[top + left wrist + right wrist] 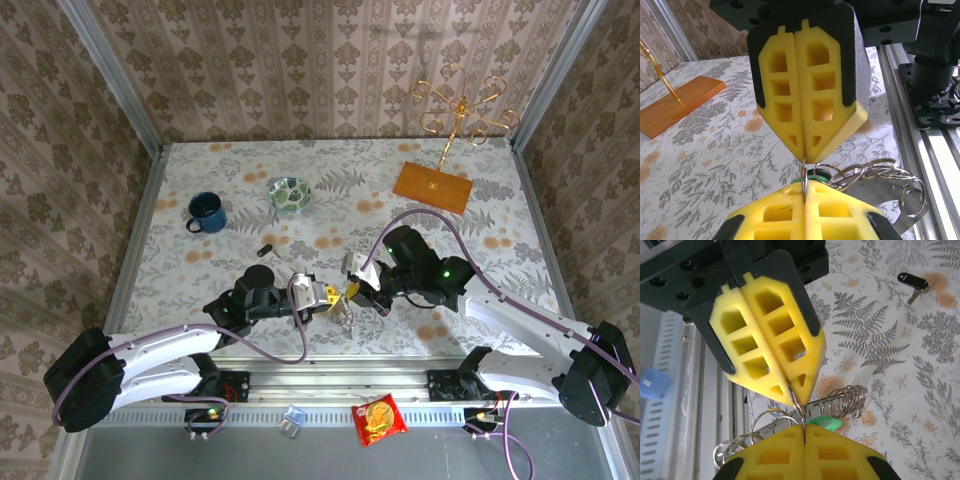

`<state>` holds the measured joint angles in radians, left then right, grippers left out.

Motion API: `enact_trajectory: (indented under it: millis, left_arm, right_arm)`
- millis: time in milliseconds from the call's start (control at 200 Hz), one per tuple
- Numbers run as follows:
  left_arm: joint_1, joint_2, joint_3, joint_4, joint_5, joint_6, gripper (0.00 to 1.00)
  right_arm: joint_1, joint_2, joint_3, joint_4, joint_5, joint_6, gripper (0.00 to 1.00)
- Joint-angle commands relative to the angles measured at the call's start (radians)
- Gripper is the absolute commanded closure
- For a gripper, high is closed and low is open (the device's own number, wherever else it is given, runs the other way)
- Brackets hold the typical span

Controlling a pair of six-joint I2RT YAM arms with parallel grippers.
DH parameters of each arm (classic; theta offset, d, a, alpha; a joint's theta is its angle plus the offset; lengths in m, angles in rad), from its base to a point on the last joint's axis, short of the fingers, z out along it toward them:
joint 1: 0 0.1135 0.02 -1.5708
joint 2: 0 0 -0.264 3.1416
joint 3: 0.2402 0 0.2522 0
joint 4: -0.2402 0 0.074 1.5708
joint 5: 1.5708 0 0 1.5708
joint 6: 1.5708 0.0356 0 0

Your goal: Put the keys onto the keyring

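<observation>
Watching the tabletop's front edge, I see the left gripper [805,192] and right gripper [804,435], 2 pairs of fingers pinching the thin grey metal keyring [803,173] beside the small green-headed key [826,423]. The small black key [265,249] lies mid-tabletop.

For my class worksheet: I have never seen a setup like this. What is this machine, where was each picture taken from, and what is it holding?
Two robot arms are bolted at the edge of a table. One picture looks down from above; the other two come from cameras on the wrists. The arms' yellow two-finger ends, the left gripper and right gripper, meet, both pinching the keyring, a bunch of thin metal rings; the green key peeks out beside them. On the table lie the black key, a blue mug, a patterned bowl and a gold wire stand.
</observation>
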<state>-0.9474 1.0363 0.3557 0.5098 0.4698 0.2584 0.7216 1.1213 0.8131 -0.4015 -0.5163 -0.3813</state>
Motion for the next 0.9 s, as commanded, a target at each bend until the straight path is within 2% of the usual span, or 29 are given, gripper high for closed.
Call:
enact_trajectory:
  millis: [0,175,345,415,545,660,895]
  left_arm:
    - [0.007,-0.028,-0.011,0.062,0.003,-0.024,1.00]
    - [0.007,-0.035,-0.032,0.130,0.028,-0.041,1.00]
    - [0.008,-0.021,-0.045,0.188,0.041,-0.063,1.00]
    - [0.011,-0.015,-0.074,0.249,0.026,-0.085,1.00]
    - [0.018,-0.002,-0.109,0.323,0.020,-0.127,1.00]
    - [0.019,0.015,-0.116,0.373,0.036,-0.152,1.00]
    - [0.027,0.057,-0.123,0.450,0.068,-0.193,1.00]
  right_arm:
    - [-0.004,0.002,0.000,0.000,-0.010,0.001,1.00]
    - [-0.014,0.030,-0.011,-0.004,0.021,-0.005,1.00]
    - [-0.015,0.069,-0.008,0.033,-0.022,0.028,1.00]
    - [-0.024,0.041,-0.031,0.083,-0.020,0.053,0.89]
    - [-0.045,-0.019,-0.079,0.153,-0.051,0.073,0.76]
    - [-0.046,-0.067,-0.114,0.207,-0.072,0.064,0.72]
    - [-0.044,-0.058,-0.108,0.228,-0.124,0.059,0.71]
